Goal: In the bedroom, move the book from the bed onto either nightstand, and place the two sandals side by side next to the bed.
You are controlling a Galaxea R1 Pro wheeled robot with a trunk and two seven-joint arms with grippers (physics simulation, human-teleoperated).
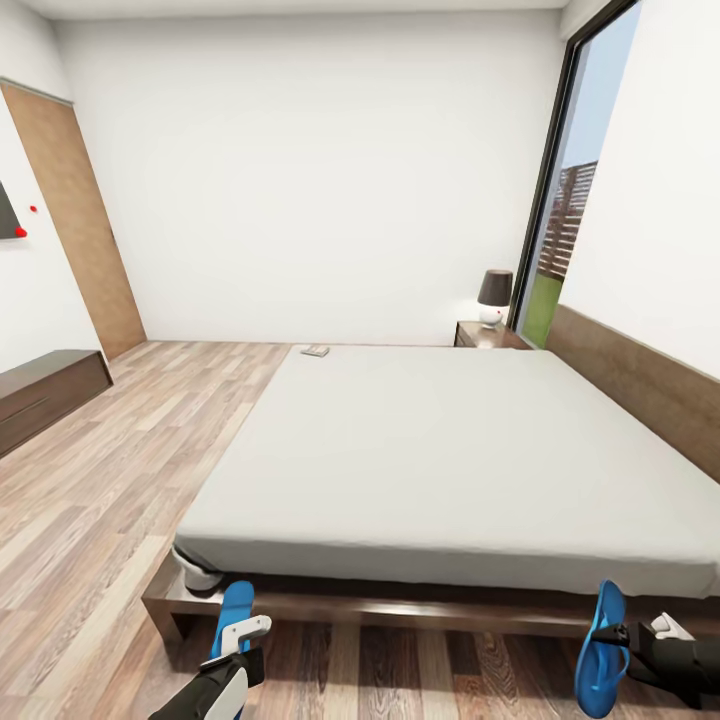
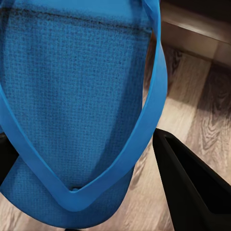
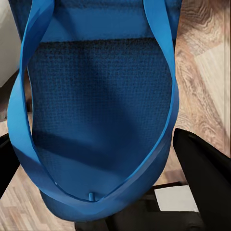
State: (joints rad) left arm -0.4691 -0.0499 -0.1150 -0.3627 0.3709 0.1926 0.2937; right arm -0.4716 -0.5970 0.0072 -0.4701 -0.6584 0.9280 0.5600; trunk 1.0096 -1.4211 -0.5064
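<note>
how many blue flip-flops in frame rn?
2. One bright blue flip-flop sandal at the left gripper, by the bed's near left corner; the other blue flip-flop sandal at the right gripper, near the right corner. Both above the wood floor.

White walls (image 1: 300, 170), wood-plank floor (image 1: 110, 470), tall window (image 1: 570, 210), lamp (image 1: 494, 296), wooden door (image 1: 75, 220)

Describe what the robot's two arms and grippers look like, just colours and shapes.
In the head view, the left arm is a black segment with a white shell panel, ending in the left gripper with a pale grey-white block. The right arm is black too, its right gripper black with a white block behind. The wrist views show matte black, angular fingers.
</note>
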